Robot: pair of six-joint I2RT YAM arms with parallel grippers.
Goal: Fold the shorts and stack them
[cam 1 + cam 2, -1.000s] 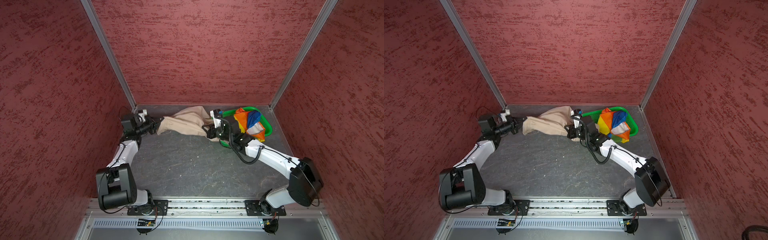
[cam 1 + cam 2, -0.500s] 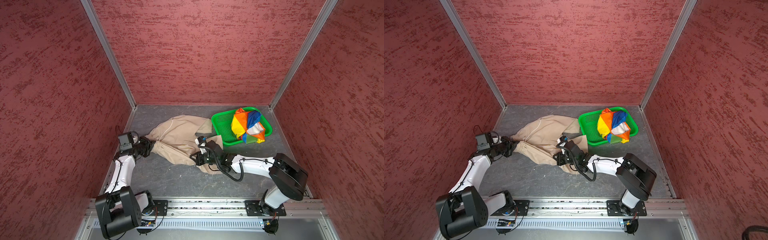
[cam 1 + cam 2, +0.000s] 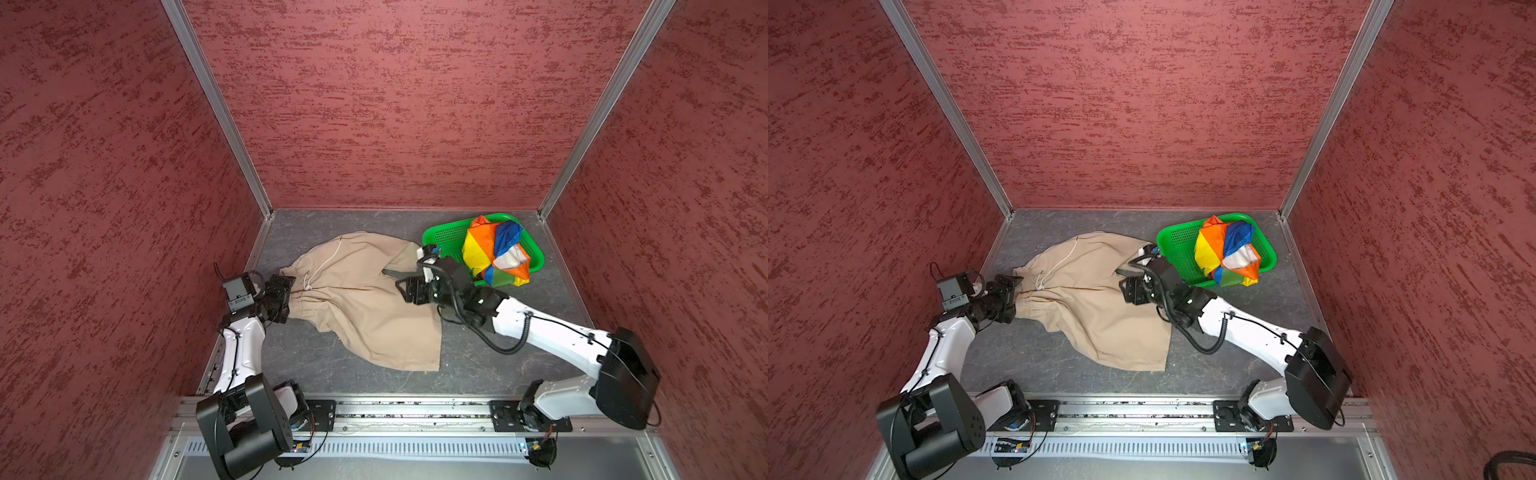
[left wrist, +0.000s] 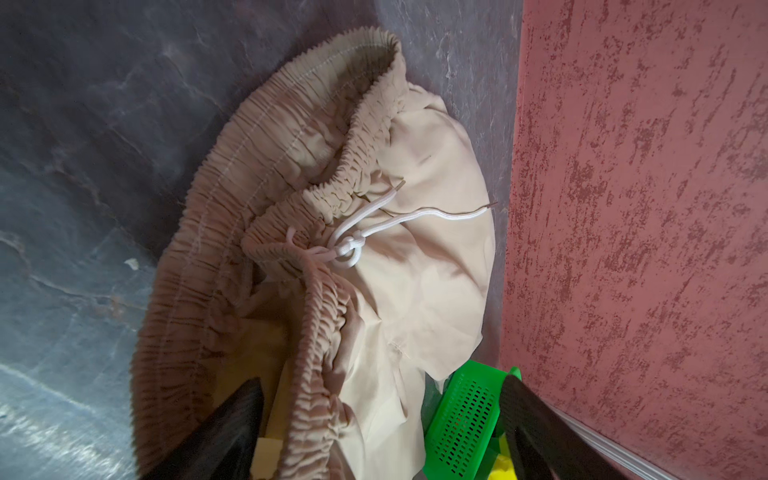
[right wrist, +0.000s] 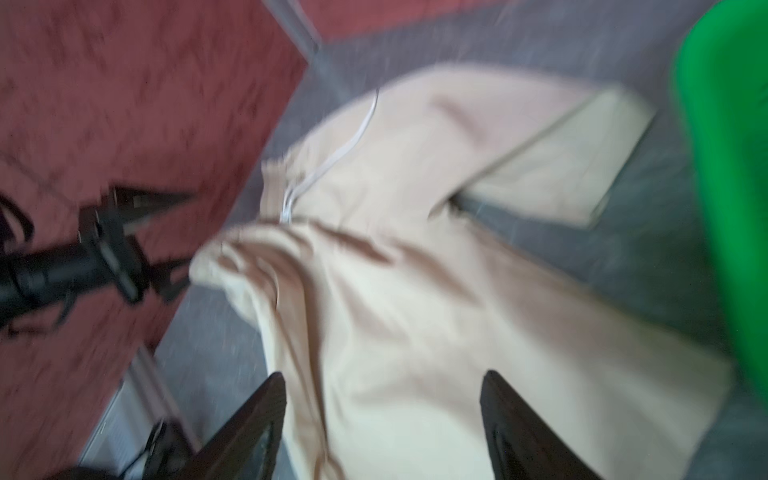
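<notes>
The beige shorts (image 3: 365, 303) (image 3: 1096, 303) lie spread on the grey floor, waistband to the left, white drawstring (image 4: 353, 245) knotted. My left gripper (image 3: 286, 291) (image 3: 1012, 291) (image 4: 380, 382) is open at the waistband, with the gathered fabric lying loose between its fingers. Over the right side of the beige shorts (image 5: 415, 291), my right gripper (image 3: 409, 286) (image 3: 1127, 289) (image 5: 383, 376) stands open with nothing clamped. The rainbow-striped shorts (image 3: 496, 253) (image 3: 1229, 253) sit crumpled in the green basket (image 3: 440, 237) (image 3: 1177, 241).
The green basket (image 4: 465, 411) (image 5: 731, 166) stands at the back right, close behind the right gripper. Red walls enclose the floor on three sides. The left wall is close to the left arm. A metal rail (image 3: 395, 411) runs along the front edge.
Both grippers carried the beige shorts from the back wall toward the front, laid them down and opened. The right gripper has since drawn back a little toward the basket.
</notes>
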